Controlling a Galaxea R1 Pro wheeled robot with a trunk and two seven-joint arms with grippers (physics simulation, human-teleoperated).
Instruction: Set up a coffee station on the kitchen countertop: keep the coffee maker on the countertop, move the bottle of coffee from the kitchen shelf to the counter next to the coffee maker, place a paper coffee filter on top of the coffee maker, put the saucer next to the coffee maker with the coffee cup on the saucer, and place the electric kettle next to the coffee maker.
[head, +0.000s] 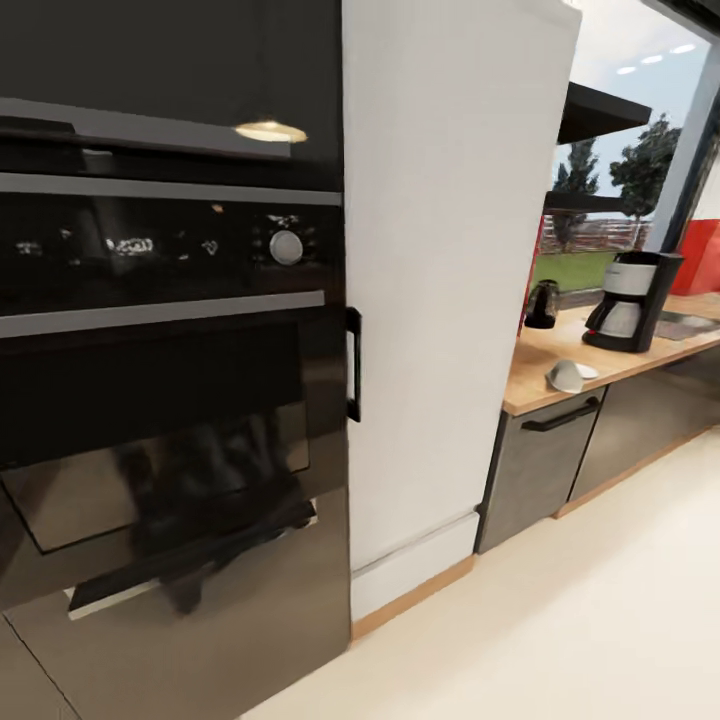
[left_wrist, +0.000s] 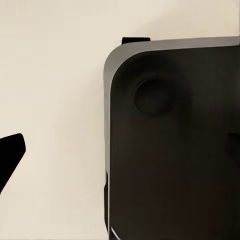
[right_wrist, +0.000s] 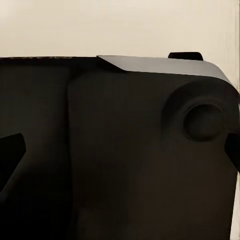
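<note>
A black built-in oven (head: 160, 330) sits beside a tall white cabinet panel (head: 440, 280), above pale floor (head: 560, 640).

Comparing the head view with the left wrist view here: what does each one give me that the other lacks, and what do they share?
Head view alone: the oven, a white tall cabinet, and the wooden countertop carrying the coffee maker, a dark kettle and a paper coffee filter beside a saucer.

Left wrist view alone: the robot's dark base seen close from above, and a black fingertip at the frame's edge.

Shared: the pale floor.
</note>
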